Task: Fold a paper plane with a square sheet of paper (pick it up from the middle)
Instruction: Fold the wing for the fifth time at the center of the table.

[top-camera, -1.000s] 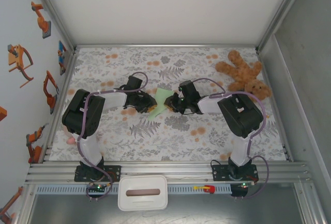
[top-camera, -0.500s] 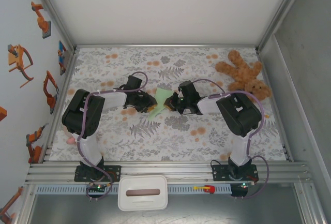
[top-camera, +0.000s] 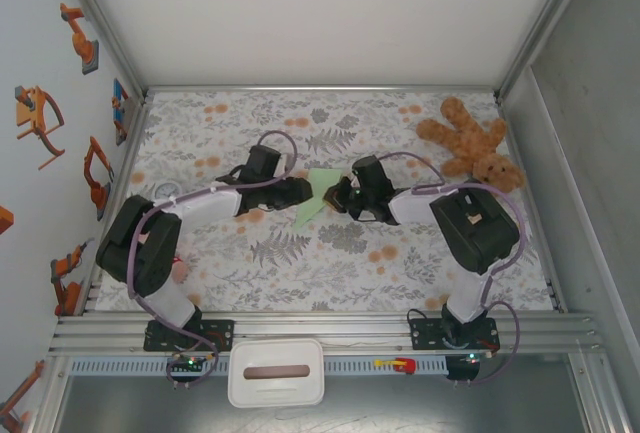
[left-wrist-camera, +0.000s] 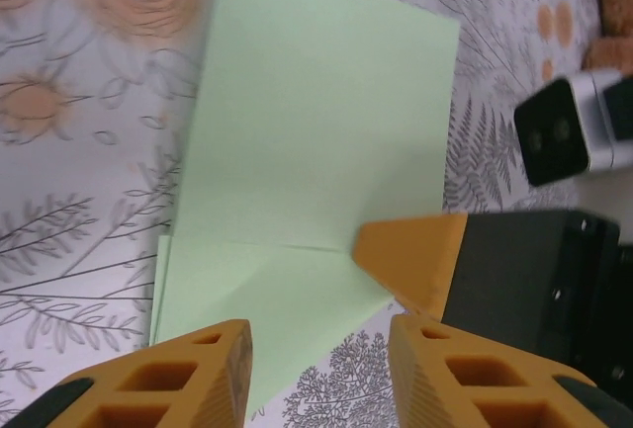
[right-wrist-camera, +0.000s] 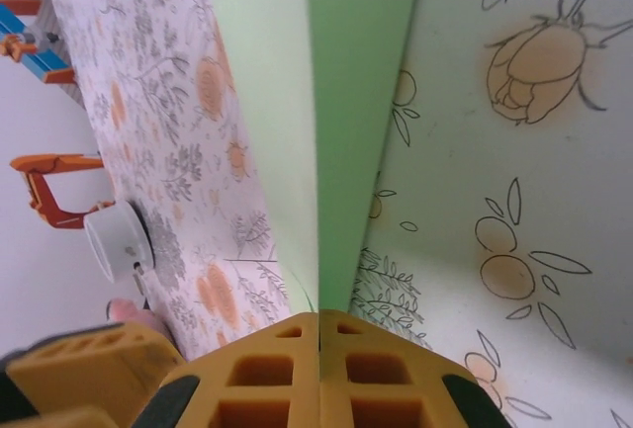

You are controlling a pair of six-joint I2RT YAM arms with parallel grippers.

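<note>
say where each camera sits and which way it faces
top external: above and behind the bases, looking down on the table; left arm and right arm meeting at the green paper.
left wrist: on the left arm, looking down past its open left jaws at the paper.
right wrist: looking low across the table; its shut right jaws pinch the paper.
shared: all show the paper.

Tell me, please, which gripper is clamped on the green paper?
The right gripper, shut on the paper at its edge; the left gripper stands open over it.

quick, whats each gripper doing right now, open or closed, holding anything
left gripper: open, holding nothing
right gripper: closed, pinching the edge of the green paper
</note>
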